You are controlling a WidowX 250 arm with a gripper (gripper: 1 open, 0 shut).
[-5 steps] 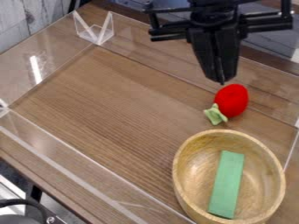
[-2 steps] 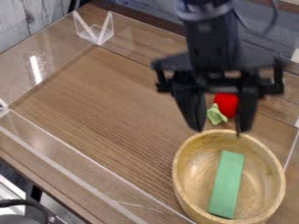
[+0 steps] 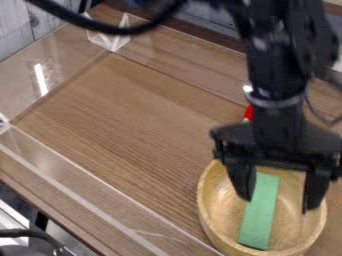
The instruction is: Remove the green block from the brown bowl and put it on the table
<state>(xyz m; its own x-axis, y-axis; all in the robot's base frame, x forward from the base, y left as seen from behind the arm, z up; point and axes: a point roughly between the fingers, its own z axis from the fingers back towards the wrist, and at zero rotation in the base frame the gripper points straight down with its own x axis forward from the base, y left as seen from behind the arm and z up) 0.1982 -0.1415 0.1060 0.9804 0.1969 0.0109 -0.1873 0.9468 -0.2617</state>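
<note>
Single overhead-angled view, motion blur on the arm. Black hand [image 3: 279, 188] low over the brown bowl [image 3: 217, 202] at lower right, fingers spread wide apart, one finger [image 3: 242, 182] at the left side of the green block [image 3: 258, 213], the other at right near the bowl's far rim. Nothing clamped; contact between fingertips and block or bowl impossible to judge through the blur. Green block lying flat inside the bowl, long axis running roughly top to bottom of the picture, upper end visible just below the hand, lower end visible near the bowl's near wall. Bowl's right edge and bottom rim close to the picture border, right rim partly covered by the right finger. Bowl resting on the wood-grain tabletop [image 3: 120, 110]. Clear acrylic wall [image 3: 40, 150] along the left and near edges, mostly visible only by glints and edge lines. Small clear triangular piece [image 3: 107, 33] at the far corner, shape hard to make out. Upper arm cut off by the top edge, dark cable looping at upper left.
</note>
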